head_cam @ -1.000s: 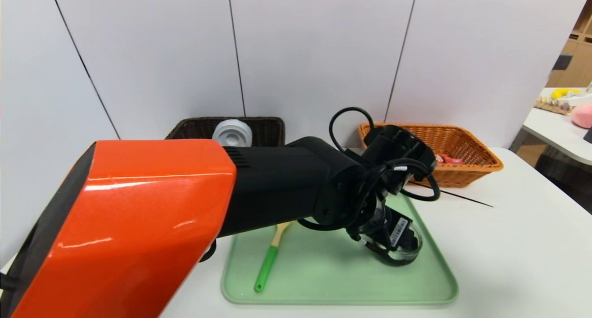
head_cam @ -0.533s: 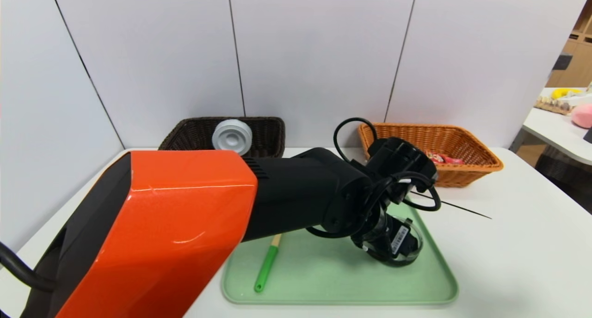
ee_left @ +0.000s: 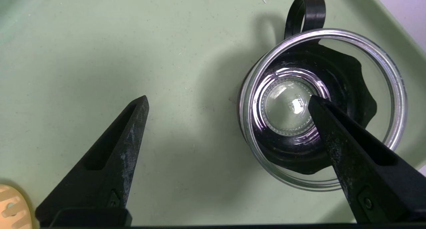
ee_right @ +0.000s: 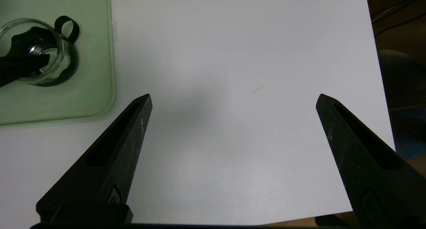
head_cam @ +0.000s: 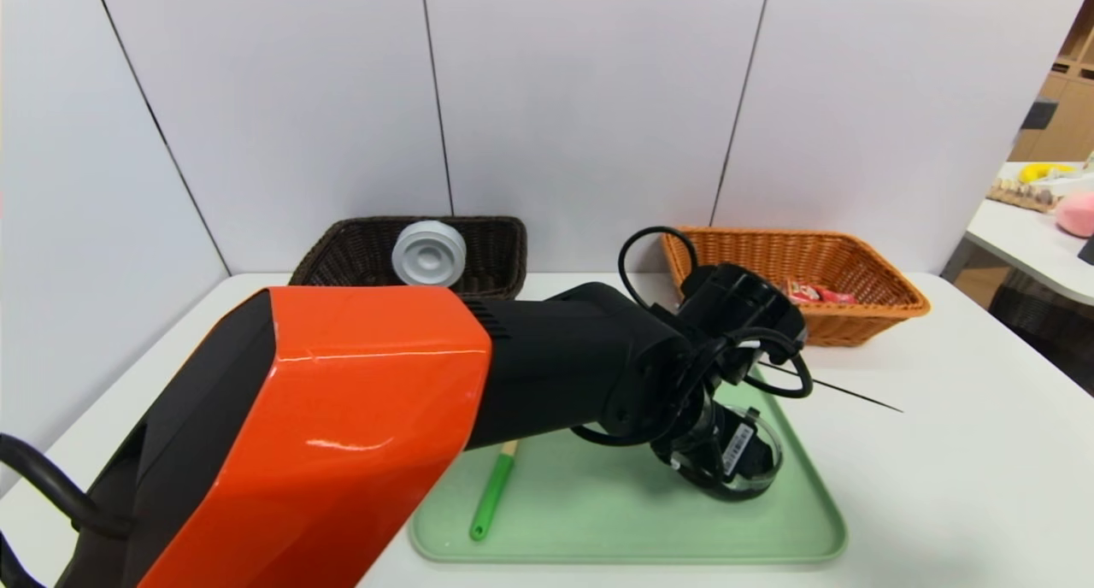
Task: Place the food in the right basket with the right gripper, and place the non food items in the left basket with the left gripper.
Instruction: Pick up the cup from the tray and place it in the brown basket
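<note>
The clear glass cup (ee_left: 286, 109) with black trim stands upright on the green tray (head_cam: 615, 520). My left gripper (ee_left: 228, 99) hangs open over it, one fingertip inside the cup's mouth and the other outside above bare tray. On the tray's left lies the green-handled yellow spatula (head_cam: 493, 494). The white round container (head_cam: 429, 252) rests in the dark brown left basket (head_cam: 342, 246). The red snack packet (head_cam: 812, 295) lies in the orange-tan right basket (head_cam: 880, 302). My right gripper (ee_right: 233, 99) is open over bare white table, right of the tray.
The left arm's orange and black casing (head_cam: 342, 417) fills the left foreground of the head view and hides part of the tray. A thin black line (head_cam: 846, 389) crosses the table (head_cam: 940, 451) near the orange basket. Another table with objects stands at far right.
My left arm has sunk lower and reached further toward the glass cup. The cup, spatula, baskets and right gripper have stayed put.
</note>
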Motion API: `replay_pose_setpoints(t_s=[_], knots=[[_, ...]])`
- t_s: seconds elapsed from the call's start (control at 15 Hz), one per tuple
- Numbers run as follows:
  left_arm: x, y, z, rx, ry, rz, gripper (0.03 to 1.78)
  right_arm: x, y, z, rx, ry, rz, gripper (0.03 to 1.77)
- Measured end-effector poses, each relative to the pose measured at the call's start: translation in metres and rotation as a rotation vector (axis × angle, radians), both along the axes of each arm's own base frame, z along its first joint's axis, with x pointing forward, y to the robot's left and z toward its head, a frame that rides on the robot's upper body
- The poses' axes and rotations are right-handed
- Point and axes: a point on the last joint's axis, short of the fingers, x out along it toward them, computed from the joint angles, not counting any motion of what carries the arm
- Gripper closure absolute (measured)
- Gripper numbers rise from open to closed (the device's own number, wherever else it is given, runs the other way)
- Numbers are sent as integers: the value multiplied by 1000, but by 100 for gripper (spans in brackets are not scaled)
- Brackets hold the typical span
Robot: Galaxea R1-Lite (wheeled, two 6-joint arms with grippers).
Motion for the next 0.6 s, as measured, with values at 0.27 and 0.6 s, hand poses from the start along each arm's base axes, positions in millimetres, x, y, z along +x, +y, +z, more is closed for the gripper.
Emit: replay_pose_setpoints(t_s=[0.27,0.6], knots=[[1,-1,0,-12,-6,1,72,0,0,0,0,-1,1,10],[2,-3,-2,-29,5,19,174,-2,0,1,0,-12,1,10]])
